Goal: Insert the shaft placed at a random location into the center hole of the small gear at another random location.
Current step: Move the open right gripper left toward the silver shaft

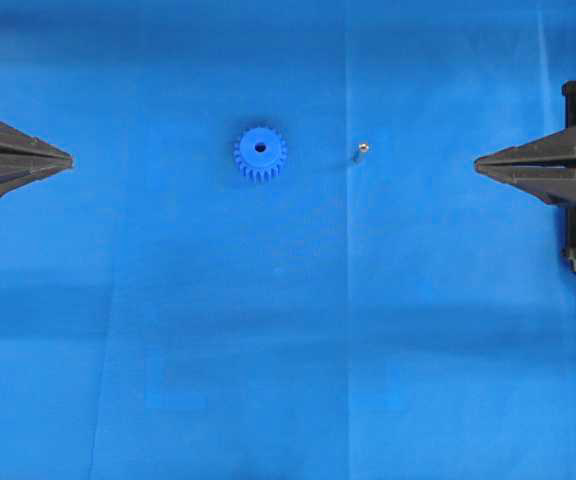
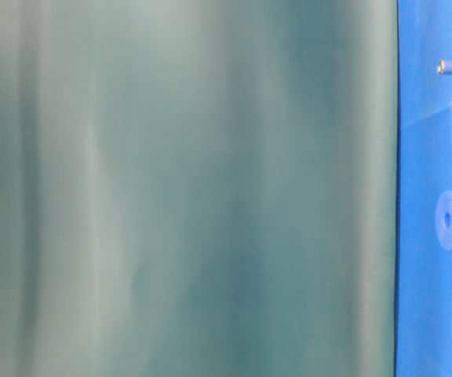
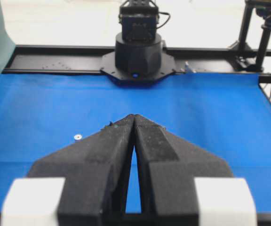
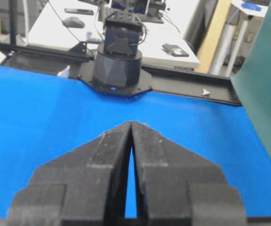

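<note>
Blue mat (image 1: 288, 330) hides small gear (image 1: 260, 153) teeth; shaft (image 1: 360, 152) tiny; both tools closed, empty.

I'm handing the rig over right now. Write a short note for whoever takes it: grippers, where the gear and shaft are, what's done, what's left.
Left gripper: shut, empty, at the left edge of the overhead view.
Right gripper: shut, empty, at the right edge.
Small gear: flat on the blue mat, center hole up and empty.
Shaft: on the mat, apart from the gear, on the right gripper's side.
Done: nothing yet.
Left: pick up the shaft, insert it in the hole.
</note>
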`<state>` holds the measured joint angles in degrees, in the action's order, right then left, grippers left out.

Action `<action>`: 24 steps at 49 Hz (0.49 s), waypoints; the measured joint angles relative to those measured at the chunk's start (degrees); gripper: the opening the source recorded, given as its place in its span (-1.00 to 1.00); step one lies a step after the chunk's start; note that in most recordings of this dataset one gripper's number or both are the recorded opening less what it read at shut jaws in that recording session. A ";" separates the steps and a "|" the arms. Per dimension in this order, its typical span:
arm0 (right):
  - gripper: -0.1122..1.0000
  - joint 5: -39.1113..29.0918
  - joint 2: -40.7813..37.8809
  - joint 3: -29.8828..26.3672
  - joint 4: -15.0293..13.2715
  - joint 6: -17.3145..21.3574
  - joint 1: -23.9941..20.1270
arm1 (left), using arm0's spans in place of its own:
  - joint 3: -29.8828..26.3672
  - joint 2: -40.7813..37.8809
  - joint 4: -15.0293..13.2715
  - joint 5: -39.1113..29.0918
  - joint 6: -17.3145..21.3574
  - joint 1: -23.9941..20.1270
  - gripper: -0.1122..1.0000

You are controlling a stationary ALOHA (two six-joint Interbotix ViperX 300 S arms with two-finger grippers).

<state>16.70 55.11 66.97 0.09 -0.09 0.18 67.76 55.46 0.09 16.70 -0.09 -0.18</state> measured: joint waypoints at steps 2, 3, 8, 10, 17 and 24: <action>-0.82 -0.09 0.00 0.00 0.00 -0.09 0.00 | 0.00 0.00 0.00 -0.09 0.18 0.09 -0.79; -0.85 -0.18 0.09 0.00 0.00 -0.26 0.00 | 0.00 0.09 0.00 -0.09 0.18 0.09 -0.79; -0.90 -2.20 0.18 -0.44 0.00 -0.70 0.18 | 0.00 0.44 0.00 -0.35 0.18 0.18 -0.79; -0.90 -2.99 0.18 -0.70 0.00 -0.70 0.35 | 0.00 0.62 0.00 -0.35 0.18 0.18 -0.79; -0.90 -3.78 -0.26 -0.79 0.00 -0.53 2.11 | 0.00 0.88 0.00 -0.44 0.18 0.18 -0.79; -0.89 -3.25 -2.90 -0.79 0.00 -0.35 4.83 | 0.00 0.97 0.00 -0.44 0.18 0.09 -0.79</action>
<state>13.45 52.21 66.18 0.09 -0.44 5.01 67.76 56.43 0.09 16.26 0.09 -0.09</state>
